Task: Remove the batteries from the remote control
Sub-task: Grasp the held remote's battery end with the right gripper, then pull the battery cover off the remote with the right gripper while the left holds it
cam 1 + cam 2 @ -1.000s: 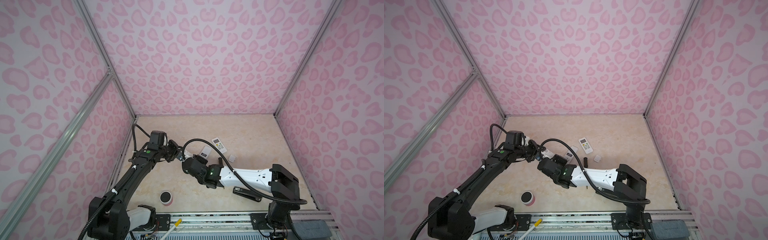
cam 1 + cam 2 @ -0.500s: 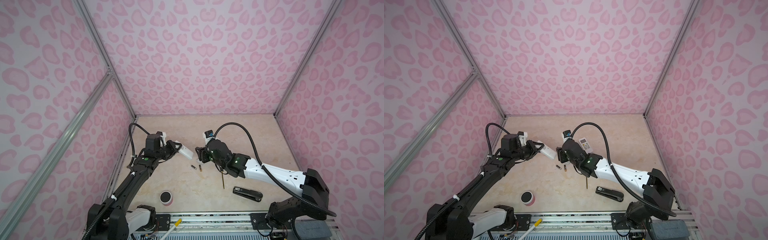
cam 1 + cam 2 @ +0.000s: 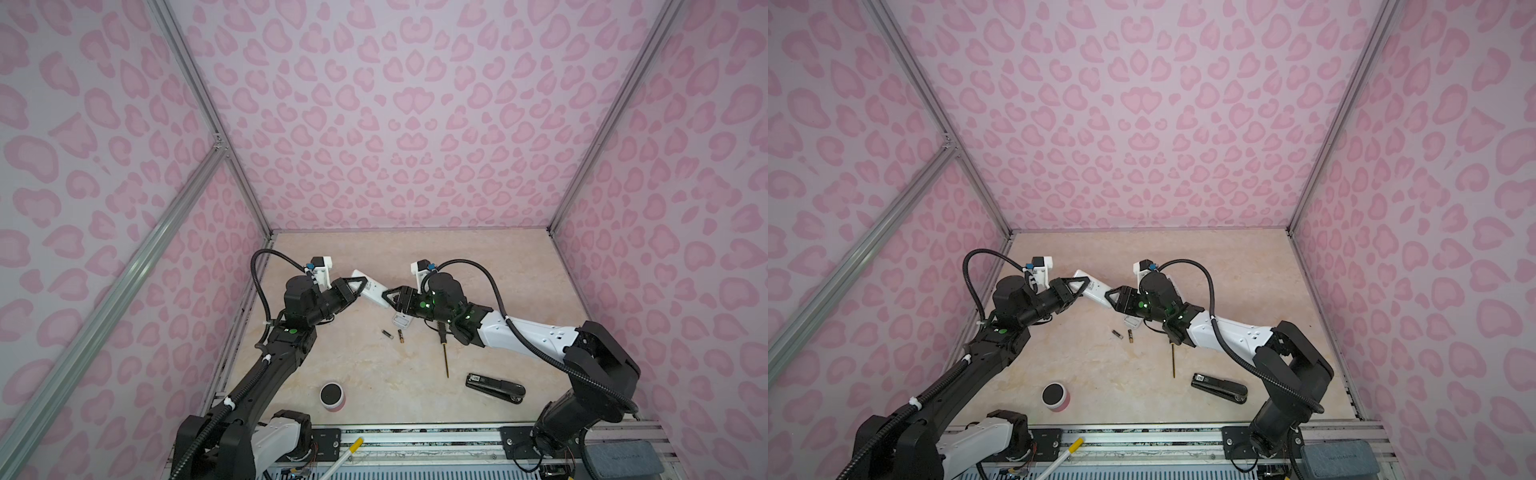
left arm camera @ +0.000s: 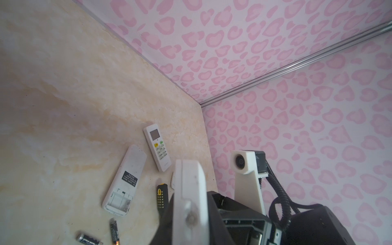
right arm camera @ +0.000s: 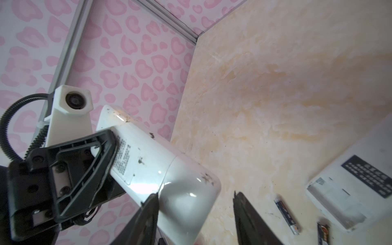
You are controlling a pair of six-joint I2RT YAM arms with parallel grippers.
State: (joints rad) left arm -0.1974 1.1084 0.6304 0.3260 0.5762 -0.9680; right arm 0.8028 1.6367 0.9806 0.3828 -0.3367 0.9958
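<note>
The right arm has just moved up a little to the free end of the white remote [image 5: 161, 169], the one the left fingers [image 5: 107, 152] are pinching in mid-air. The right fingers [image 5: 146, 218] are spread either side of that end, not clamped on it. Two batteries [image 5: 286, 216] already lie loose on the table beside the other remote [image 5: 347, 191], whose bay is empty. So I'd guess this one's cover comes off next, with its batteries presumably still inside.

Batteries [image 3: 387, 333] lie left of the screwdriver [image 3: 445, 353].
</note>
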